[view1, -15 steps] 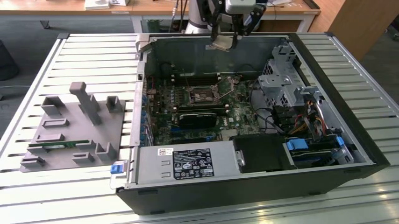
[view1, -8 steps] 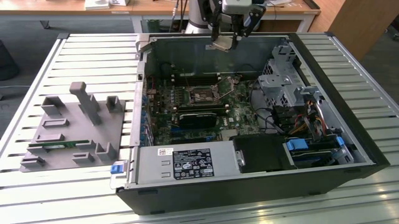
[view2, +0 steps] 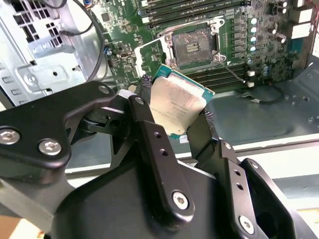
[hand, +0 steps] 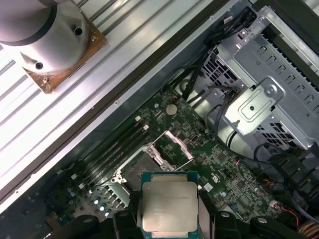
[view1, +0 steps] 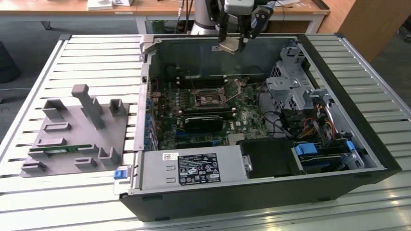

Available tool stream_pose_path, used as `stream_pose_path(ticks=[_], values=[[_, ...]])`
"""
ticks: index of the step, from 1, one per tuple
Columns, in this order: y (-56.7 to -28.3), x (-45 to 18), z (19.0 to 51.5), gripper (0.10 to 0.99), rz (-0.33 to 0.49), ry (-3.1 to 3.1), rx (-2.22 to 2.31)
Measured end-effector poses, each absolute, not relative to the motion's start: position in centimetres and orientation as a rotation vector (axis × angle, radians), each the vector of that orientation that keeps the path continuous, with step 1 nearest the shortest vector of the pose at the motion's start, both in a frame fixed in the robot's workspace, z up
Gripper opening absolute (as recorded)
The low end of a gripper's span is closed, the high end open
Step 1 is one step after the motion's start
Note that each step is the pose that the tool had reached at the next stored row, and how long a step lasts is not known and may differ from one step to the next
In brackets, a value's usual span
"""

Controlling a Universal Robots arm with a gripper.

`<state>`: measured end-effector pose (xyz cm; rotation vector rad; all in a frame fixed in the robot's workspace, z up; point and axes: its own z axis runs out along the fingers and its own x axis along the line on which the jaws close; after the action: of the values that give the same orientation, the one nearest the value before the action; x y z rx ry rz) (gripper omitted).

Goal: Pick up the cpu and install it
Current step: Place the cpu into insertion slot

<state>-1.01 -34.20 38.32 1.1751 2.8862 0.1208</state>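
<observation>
Gripper [view2: 177,106]: black, two-fingered, its fingers [view2: 149,124] set wide against opposite edges of the cpu [view2: 175,99], which is clamped between them. Cpu: flat square chip, silver top with a thin green border, top face turned to the cameras in both wrist views; it is held in the air above the socket [view2: 193,47] and apart from it, also seen in the first wrist view [hand: 168,206] and the exterior view [view1: 227,47]. Socket: on the green motherboard [view1: 247,113], open, hinged metal frame [hand: 169,148] raised beside it, contact field bare. Memory slots [hand: 118,145]: a row of long dark slots just beside the socket. Drive cage [hand: 269,84]: grey perforated metal with black cables, near the socket. Power supply [view1: 192,168]: grey labelled box, well apart from the socket at the case's near end. Computer case [view1: 366,163]: black, lying open around the socket. Grey fixture tray [view1: 77,130]: outside the case, well apart from the socket, on the slatted metal table [view1: 64,204].
</observation>
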Motion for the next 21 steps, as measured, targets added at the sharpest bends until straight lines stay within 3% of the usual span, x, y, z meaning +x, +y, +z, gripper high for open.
stream_pose_path(ticks=[21], values=[[-34.19, -1.67, 38.08, 0.537, 0.114, 2.688, 1.556]])
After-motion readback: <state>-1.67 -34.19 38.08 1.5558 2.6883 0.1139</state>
